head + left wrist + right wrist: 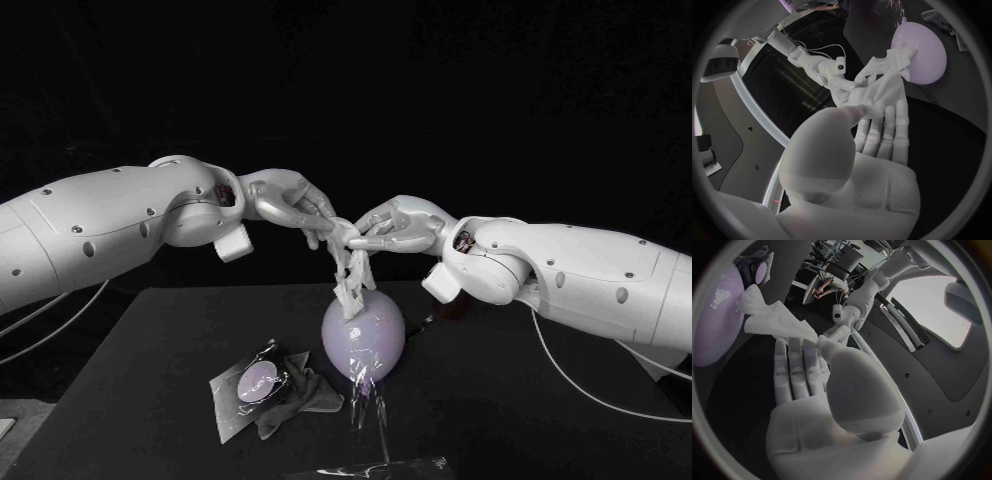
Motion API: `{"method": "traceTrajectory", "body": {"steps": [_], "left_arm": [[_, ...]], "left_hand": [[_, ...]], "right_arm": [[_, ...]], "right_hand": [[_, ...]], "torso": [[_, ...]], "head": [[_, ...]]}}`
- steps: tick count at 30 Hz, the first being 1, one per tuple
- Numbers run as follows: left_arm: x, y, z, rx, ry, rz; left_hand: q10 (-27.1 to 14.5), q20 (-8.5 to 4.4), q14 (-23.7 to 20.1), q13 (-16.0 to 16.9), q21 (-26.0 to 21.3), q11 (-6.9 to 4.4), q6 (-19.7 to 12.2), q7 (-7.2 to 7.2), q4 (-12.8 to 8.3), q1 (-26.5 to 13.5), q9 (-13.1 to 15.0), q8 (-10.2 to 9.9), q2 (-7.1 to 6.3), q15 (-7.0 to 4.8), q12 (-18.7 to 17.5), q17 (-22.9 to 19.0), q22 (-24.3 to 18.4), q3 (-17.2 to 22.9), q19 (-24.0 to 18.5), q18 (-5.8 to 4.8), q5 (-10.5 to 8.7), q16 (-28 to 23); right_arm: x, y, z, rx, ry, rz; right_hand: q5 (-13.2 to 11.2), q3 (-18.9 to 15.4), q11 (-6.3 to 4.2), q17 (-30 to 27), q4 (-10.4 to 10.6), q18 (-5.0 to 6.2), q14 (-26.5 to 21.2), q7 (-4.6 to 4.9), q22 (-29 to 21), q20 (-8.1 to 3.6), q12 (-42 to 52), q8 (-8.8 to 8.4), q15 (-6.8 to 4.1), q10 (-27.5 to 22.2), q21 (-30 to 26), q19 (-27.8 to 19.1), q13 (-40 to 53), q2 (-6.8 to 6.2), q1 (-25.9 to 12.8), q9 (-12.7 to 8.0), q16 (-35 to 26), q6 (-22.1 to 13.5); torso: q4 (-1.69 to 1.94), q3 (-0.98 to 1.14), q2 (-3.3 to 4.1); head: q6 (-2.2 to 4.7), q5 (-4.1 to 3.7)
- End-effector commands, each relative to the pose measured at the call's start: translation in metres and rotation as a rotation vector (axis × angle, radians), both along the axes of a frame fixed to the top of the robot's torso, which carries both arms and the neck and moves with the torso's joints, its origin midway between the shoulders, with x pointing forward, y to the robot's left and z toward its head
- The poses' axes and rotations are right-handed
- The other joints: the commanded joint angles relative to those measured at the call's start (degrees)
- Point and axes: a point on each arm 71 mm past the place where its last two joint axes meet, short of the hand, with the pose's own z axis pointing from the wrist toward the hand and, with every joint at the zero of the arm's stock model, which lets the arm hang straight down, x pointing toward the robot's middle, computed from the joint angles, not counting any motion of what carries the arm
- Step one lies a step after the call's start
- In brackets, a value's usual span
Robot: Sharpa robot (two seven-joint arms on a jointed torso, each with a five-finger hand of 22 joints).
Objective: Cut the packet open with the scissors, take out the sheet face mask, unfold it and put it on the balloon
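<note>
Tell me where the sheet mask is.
In the head view the mask hangs mid-picture, held by the left hand and right hand, above the balloon.

Glossy white rounded shells on left arm (108,225) and right arm (577,270), which come in over the table (159,340) from its left and right sides. Both are dotted with small dark round screw recesses (90,248), and each wrist has a white rectangular tab (234,245) and a small dark port. Above the table's far edge, left hand (296,205) and right hand (397,225) are silver-grey with slim segmented fingers and a fine dotted texture on the palm (879,195). A thin white cable (570,375) curves from each arm past the table's side edges.
</note>
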Motion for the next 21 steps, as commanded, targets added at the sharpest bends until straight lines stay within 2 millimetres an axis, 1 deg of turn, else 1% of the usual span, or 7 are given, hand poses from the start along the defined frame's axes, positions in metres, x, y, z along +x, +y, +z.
{"method": "traceTrajectory", "body": {"steps": [1,2,5,6,12,17,21], "left_arm": [[0.004,0.004,0.004,-0.122,-0.027,0.066],[0.004,0.005,0.002,-0.135,-0.019,0.071],[0.004,0.006,-0.001,-0.162,-0.003,0.076],[0.004,0.006,-0.003,-0.179,0.006,0.078],[0.003,0.006,-0.007,-0.233,0.020,0.085],[0.005,0.005,-0.007,-0.273,-0.002,0.110],[0.005,0.003,-0.008,-0.307,-0.009,0.119]], "left_hand": [[-3.9,1.62,-6.8,1.6,-5.1,1.24,1.3,1.77,0.2,0.4,1.2,-0.2,0.78,1.72,2.4,-1.5,-2.7,0.0,-3.8,-1.32,0.09,-2.4],[-5.6,2.45,-10.1,1.8,-8.0,1.69,1.2,2.09,0.5,0.3,1.5,-0.1,0.67,2.36,3.1,-2.3,-4.4,0.3,-5.7,-1.69,0.16,-3.4],[-7.2,3.70,-14.0,1.3,-12.3,2.22,0.9,2.44,1.0,0.3,2.1,0.1,0.30,3.17,3.8,-3.4,-7.1,1.1,-7.9,-1.62,0.10,-4.2],[-8.3,5.23,-17.0,-0.3,-17.3,3.14,0.8,2.62,1.8,0.0,2.7,0.4,-0.30,3.82,3.3,-4.3,-10.0,2.1,-11.9,-1.52,0.24,-4.5],[-9.2,5.50,-18.3,-3.0,-21.2,2.82,0.4,3.43,2.1,0.1,3.4,0.7,-0.76,3.99,2.2,-5.1,-13.0,3.3,-12.5,-1.37,0.17,-3.2],[-9.7,5.50,-18.6,-4.6,-21.9,2.33,-0.1,5.04,1.8,0.4,3.8,0.9,-1.43,3.72,1.6,-5.6,-13.6,3.6,-10.8,-1.11,0.16,-2.3],[-9.5,5.53,-18.3,-5.2,-22.2,2.32,-0.4,5.32,1.2,0.8,4.0,1.0,-2.04,3.60,1.6,-5.9,-13.9,3.5,-9.9,-1.10,0.16,-1.6]], "right_arm": [[0.002,-0.003,0.006,0.009,-0.002,0.004],[0.002,-0.004,0.008,0.007,-0.006,0.001],[0.005,-0.007,0.013,0.002,-0.013,-0.006],[0.006,-0.008,0.015,-0.001,-0.017,-0.009],[0.009,-0.010,0.022,-0.014,-0.021,-0.009],[0.011,-0.010,0.028,-0.031,-0.021,0.002],[0.013,-0.008,0.035,-0.047,-0.024,0.013]], "right_hand": [[0.2,0.4,0.02,0.1,0.0,1.17,0.5,-0.18,0.1,0.02,-0.1,0.26,-0.01,0.5,0.4,0.4,0.0,-0.02,-0.3,0.3,-0.2,0.2],[0.2,0.4,0.02,0.1,0.0,1.17,0.5,-0.18,0.1,0.02,-0.1,0.26,-0.01,0.5,0.4,0.4,0.0,-0.02,-0.3,0.3,-0.2,0.2],[0.2,0.6,0.00,0.1,-0.1,1.17,0.5,-0.20,0.1,0.01,-0.1,0.38,-0.01,0.6,0.4,0.4,0.0,-0.12,-0.5,0.4,-0.3,0.2],[0.2,0.8,-0.02,0.2,-0.2,1.17,0.5,-0.22,0.1,-0.02,-0.2,0.52,-0.02,0.7,0.4,0.4,0.0,-0.24,-0.6,0.5,-0.3,0.2],[0.2,1.2,-0.05,0.2,-0.5,1.16,0.6,-0.24,0.1,-0.04,-0.3,0.71,-0.04,0.9,0.4,0.5,0.0,-0.39,-0.8,0.6,-0.4,0.2],[0.2,1.4,-0.07,0.2,-0.6,1.16,0.7,-0.24,0.2,-0.06,-0.4,0.84,-0.07,1.0,0.5,0.5,0.0,-0.47,-1.0,0.7,-0.5,0.1],[0.2,1.4,-0.07,0.2,-0.6,1.16,0.7,-0.24,0.2,-0.06,-0.4,0.84,-0.07,1.0,0.5,0.5,0.0,-0.47,-1.0,0.7,-0.5,0.1]], "torso": [[-0.09,0.01,0.03],[-0.11,0.00,0.03],[-0.03,-0.03,-0.01],[-0.02,-0.01,-0.03],[-0.01,-0.01,-0.03],[-0.03,-0.04,-0.01],[-0.01,-0.02,0.00]], "head": [[0.13,-0.14],[0.14,-0.15],[0.18,-0.23],[0.28,-0.21],[0.52,-0.23],[0.64,-0.34],[0.72,-0.50]]}}
